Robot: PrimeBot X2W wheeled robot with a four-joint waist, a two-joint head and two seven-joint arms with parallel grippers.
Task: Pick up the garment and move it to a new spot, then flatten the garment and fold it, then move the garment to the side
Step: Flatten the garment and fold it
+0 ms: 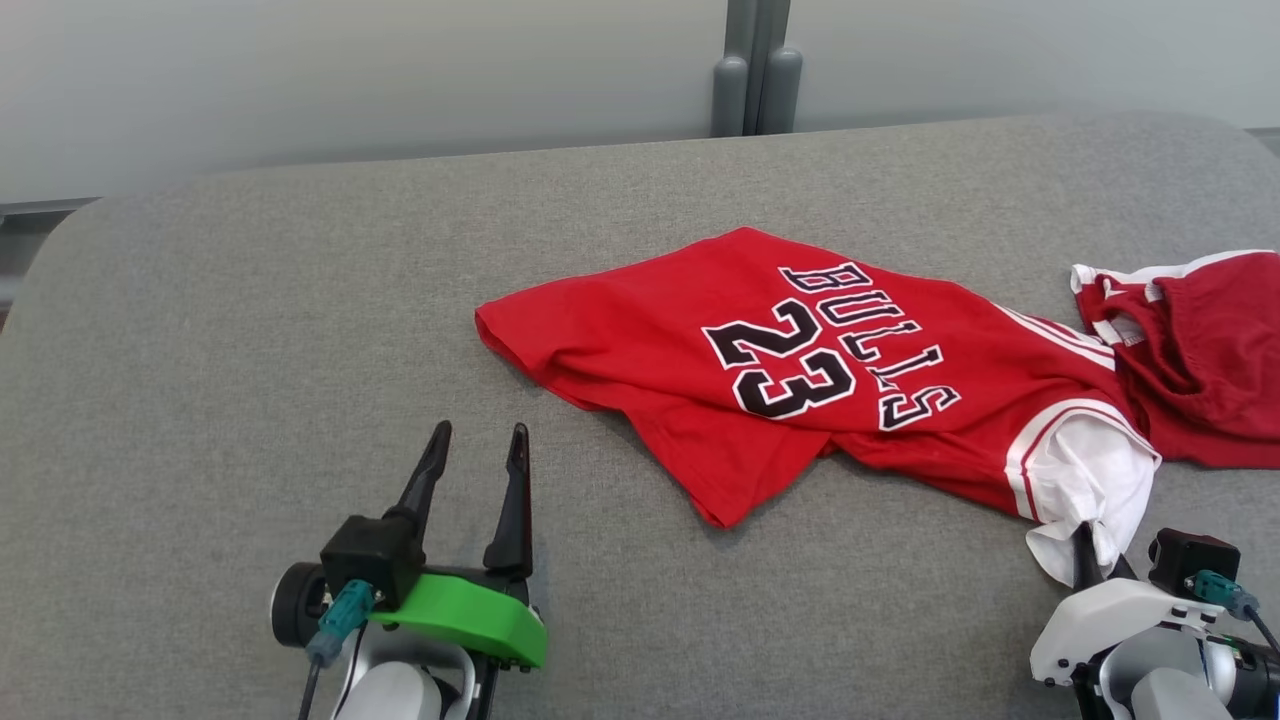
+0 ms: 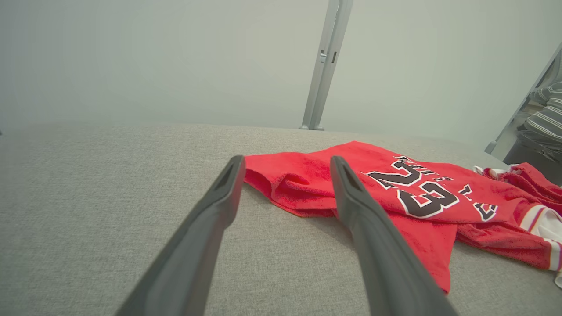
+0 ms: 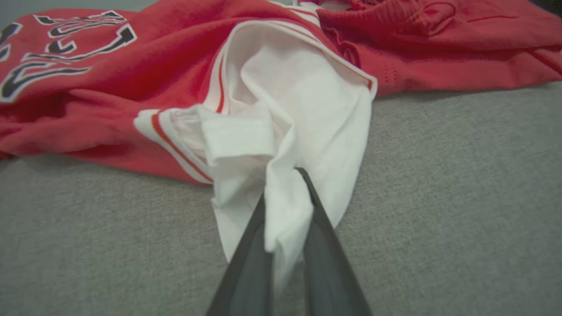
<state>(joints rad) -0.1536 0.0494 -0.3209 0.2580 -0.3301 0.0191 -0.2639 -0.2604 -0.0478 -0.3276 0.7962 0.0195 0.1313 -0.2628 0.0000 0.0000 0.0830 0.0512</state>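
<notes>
The red jersey (image 1: 640, 330) sprawls right of centre on the grey desk (image 1: 200, 350). The right end effector (image 1: 1088, 545) pinches its white sleeve (image 3: 307, 109); the left end effector (image 1: 478, 432) gapes, empty. Lift slowly, so the thin pinch holds.

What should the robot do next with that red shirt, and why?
Probably raise the right claw a little. It is shut on the white sleeve, while the rest of the red shirt lies crumpled on the grey surface. The left claw is open and apart from the cloth, so a gentle lift would test the grip before carrying the shirt anywhere.
</notes>
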